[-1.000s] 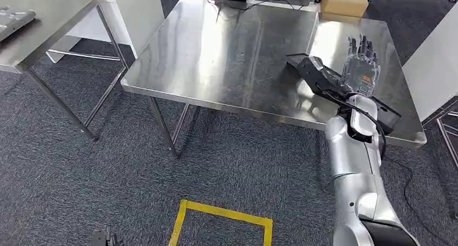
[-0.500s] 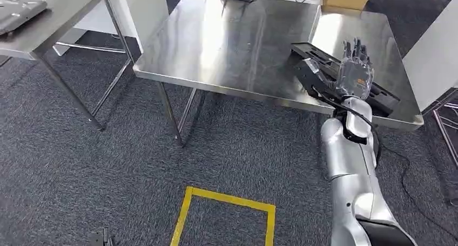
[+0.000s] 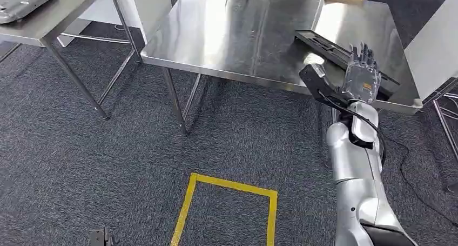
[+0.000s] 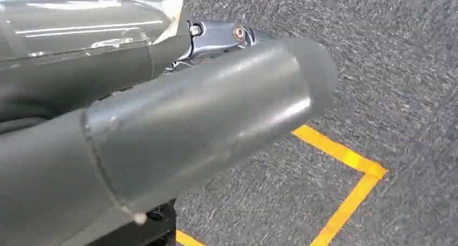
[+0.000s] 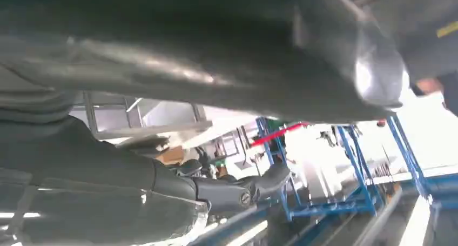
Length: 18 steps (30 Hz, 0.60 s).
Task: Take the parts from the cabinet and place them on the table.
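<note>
Right hand (image 3: 361,79) is empty beside a long black part (image 3: 345,59) at the near right edge of the steel surface (image 3: 237,35); the fingers are pointing up and slightly apart behind the part, with the part lying wholly on the surface. I am judging the hand as empty from the way the part is lying flat rather than riding with the hand. Compared with a second ago, the whole scene is sliding up and away from the camera in the head view, so the robot is backing away from the surface rather than the things moving; the part is staying where it lies on the steel. Left hand (image 4: 162,121) is hanging low over grey carpet beside a yellow floor marking (image 4: 345,165); its fingers are too close and blurred to tell spread from curled. A second steel table (image 3: 43,19) is standing well apart to the left. Judgement: the part is already placed and released, and the hand is withdrawing.
</note>
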Tool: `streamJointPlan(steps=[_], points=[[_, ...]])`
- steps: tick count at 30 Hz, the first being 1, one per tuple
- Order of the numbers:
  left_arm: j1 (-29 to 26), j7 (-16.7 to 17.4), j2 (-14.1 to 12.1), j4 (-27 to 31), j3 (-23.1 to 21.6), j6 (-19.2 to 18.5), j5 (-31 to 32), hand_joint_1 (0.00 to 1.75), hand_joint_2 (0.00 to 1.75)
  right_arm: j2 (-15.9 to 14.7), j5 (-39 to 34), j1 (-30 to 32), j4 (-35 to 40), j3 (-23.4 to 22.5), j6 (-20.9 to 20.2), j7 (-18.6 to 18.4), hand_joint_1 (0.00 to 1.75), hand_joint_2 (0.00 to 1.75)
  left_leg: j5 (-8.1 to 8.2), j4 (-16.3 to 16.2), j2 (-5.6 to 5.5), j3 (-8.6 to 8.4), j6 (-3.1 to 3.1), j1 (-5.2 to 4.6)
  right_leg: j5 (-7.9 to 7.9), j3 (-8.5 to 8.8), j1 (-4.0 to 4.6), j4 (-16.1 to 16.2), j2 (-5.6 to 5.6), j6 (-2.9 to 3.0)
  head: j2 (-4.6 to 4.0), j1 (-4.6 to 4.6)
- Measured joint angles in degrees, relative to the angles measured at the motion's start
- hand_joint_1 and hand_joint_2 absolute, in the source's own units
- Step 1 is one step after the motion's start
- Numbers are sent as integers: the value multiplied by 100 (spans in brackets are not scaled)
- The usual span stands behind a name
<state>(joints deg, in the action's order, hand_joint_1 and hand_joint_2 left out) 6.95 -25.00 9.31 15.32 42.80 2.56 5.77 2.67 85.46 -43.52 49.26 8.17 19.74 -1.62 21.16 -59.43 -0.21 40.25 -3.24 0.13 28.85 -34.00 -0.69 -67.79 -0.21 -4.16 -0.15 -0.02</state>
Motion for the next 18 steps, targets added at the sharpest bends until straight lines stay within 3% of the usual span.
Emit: streamJointPlan(steps=[1, 2, 3, 4, 5, 6, 7, 8, 9, 10, 11, 12, 13, 14, 16, 18], points=[[3, -9, 28, 0, -4, -2, 11, 0, 0, -9, 0, 21, 156, -2, -11, 0, 0, 0, -157, 27, 11, 39, 89, -6, 286, 685, 91, 1058, 1, 213, 0, -32], [2, -15, 42, -2, -7, 0, 11, 0, 0, -40, -20, 79, 259, -18, -42, 0, 0, 0, -296, 106, 14, 24, 186, 39, 195, 608, 130, 1087, 3, 315, 0, -11], [-1, -17, 46, -4, -7, 4, 9, 0, 0, -37, -68, 147, 346, -26, -39, 6, 0, 0, -326, 141, 3, 52, 231, 31, 84, 600, 65, 1150, -6, 381, 0, -2], [-4, -24, 42, -4, -7, 15, 2, 0, 0, -31, -151, 224, 469, -31, -17, 43, 0, 0, -111, 54, 2, 109, 251, 49, -2, 598, 19, 1168, -26, 394, 0, -9], [-8, -35, 46, -7, -7, 39, -4, 0, 0, -31, -269, 335, 604, -46, 0, 83, 0, 0, 288, -199, 2, 172, 273, 52, -74, 518, 14, 1166, -31, 477, 0, -22], [-10, -52, 50, -7, -7, 57, -4, 0, 0, -26, -420, 499, 794, -72, 9, 138, 0, 0, 656, -614, 5, 270, 311, 63, -148, 443, 15, 1165, -40, 477, 0, -39], [-10, -72, 50, -7, -7, 74, -4, 0, 0, -26, -525, 664, 974, -98, 20, 173, 0, 0, 915, -1078, 4, 377, 343, 69, -212, 357, 15, 1157, -42, 472, 0, -24], [-10, -87, 50, -7, -7, 105, -7, 0, 0, -26, -661, 843, 1149, -125, 55, 223, 0, 0, 1042, -1479, 5, 449, 373, 76, -271, 273, 15, 1149, -48, 458, 0, -42], [-15, -94, 50, -7, -7, 109, -20, 0, 0, -24, -785, 1035, 1302, -160, 85, 262, 0, 0, 1004, -1696, 5, 425, 391, 90, -331, 192, 13, 1144, -55, 443, 0, -35], [-18, -101, 50, -7, -7, 111, -31, 0, 0, -26, -864, 1208, 1435, -193, 114, 291, 0, 0, 841, -1648, 5, 276, 406, 109, -389, 111, 8, 1135, -56, 427, 0, -37], [-17, -114, 50, -7, -7, 111, -41, 0, 0, -26, -985, 1355, 1591, -240, 164, 336, 0, 0, 658, -1393, 8, 35, 414, 124, -424, 35, -5, 1109, -54, 382, 0, -39], [-14, -129, 50, -7, -7, 114, -48, 0, 0, -26, -1122, 1525, 1734, -293, 234, 374, 0, 0, 524, -881, 7, -373, 415, 139, -458, -41, -21, 1069, -52, 357, 0, -39], [-9, -138, 55, -7, -7, 118, -59, 0, 0, -24, -1314, 1689, 1895, -347, 338, 437, 0, 0, 625, -354, -3, -755, 419, 155, -475, -82, -21, 1013, -56, 330, 0, -46], [-4, -144, 66, -5, -7, 120, -78, 0, 0, -24, -1520, 1907, 2058, -409, 442, 501, 0, 0, 830, -3, -31, -1010, 403, 127, -495, -139, 11, 983, -57, 299, 0, -50], [-21, -155, 74, -4, -7, 131, -116, 0, 0, -15, -1970, 2364, 2294, -551, 698, 711, 0, 0, 830, 45, -62, -963, 334, 96, -553, -129, 36, 982, -87, 214, 0, -28], [-40, -155, 83, -4, -4, 136, -127, 0, 0, 4, -2131, 2761, 2412, -658, 831, 846, 0, 0, 736, 86, -47, -896, 177, 53, -644, -172, 37, 1001, -83, 86, 0, -28]])
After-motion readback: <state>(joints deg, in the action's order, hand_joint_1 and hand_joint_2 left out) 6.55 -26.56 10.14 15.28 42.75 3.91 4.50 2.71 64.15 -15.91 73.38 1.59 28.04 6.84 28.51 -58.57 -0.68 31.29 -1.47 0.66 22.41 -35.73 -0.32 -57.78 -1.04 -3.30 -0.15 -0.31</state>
